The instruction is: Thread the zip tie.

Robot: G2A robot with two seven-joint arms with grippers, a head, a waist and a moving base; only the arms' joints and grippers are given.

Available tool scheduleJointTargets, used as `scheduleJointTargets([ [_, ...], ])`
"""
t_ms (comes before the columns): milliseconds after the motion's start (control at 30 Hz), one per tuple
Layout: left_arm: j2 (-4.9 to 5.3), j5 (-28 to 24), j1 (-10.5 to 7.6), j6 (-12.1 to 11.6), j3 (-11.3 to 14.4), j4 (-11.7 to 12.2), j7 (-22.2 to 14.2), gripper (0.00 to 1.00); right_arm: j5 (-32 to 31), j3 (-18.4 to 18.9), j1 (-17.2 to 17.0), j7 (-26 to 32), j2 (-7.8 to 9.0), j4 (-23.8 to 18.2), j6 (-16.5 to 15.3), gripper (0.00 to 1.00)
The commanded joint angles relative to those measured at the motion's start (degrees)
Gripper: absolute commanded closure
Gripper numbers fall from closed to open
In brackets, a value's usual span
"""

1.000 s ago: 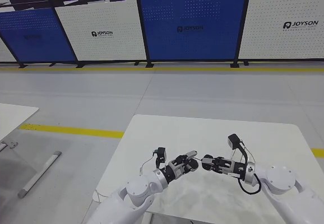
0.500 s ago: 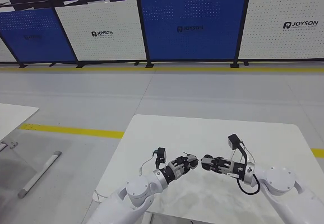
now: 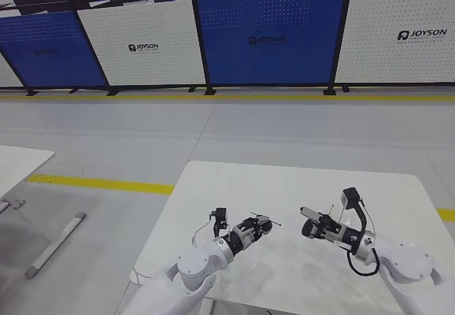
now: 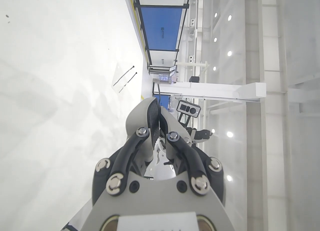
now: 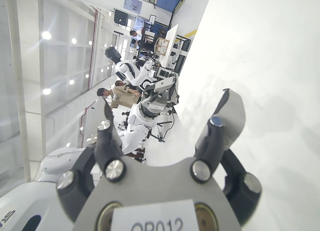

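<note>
Light, springy and slippery, the zip tie [image 3: 275, 224] seems pinched in the clenched left gripper [image 3: 260, 224] at lower centre; the released right gripper [image 3: 306, 221] should take its tail.

Left hand [image 3: 262, 224] pinched closed, right hand [image 3: 307, 222] spread

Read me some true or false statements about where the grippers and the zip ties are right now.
1. The right gripper is open and empty. True.
2. The left gripper is wide open. False: its fingers are shut together.
3. The two grippers touch each other. False: bare table shows between them.
4. Thin black zip ties lie on the table beyond the left gripper. False: the table there is bare.
</note>
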Motion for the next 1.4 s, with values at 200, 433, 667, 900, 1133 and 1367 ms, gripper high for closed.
scheduleJointTargets([
  [200,0.01,0.0,0.00,0.0,0.0,0.0,-0.1,1.00,0.0,0.0,0.0,0.0,-0.01,0.0,0.0,0.00],
  [433,0.14,-1.8,1.28,-3.1,-1.9,-2.7,-1.0,1.00,0.0,0.0,0.0,0.0,-0.01,0.0,0.0,0.00],
  [667,0.82,1.1,5.42,-7.1,-5.9,-9.3,-0.2,1.00,0.0,0.0,0.0,0.0,-0.01,0.0,0.0,0.00],
  [900,0.82,1.1,5.42,-7.1,-5.9,-9.3,-0.2,1.00,0.0,0.0,0.0,0.0,-0.01,0.0,0.0,0.00],
  [1133,0.70,1.7,5.33,-7.8,-6.1,-9.7,1.4,1.00,0.0,0.0,0.0,0.0,-0.01,0.0,0.0,0.00],
  [1367,0.82,7.6,8.70,-13.5,-9.0,-16.0,6.7,1.00,0.0,0.0,0.0,0.0,-0.01,0.0,0.0,0.00],
])
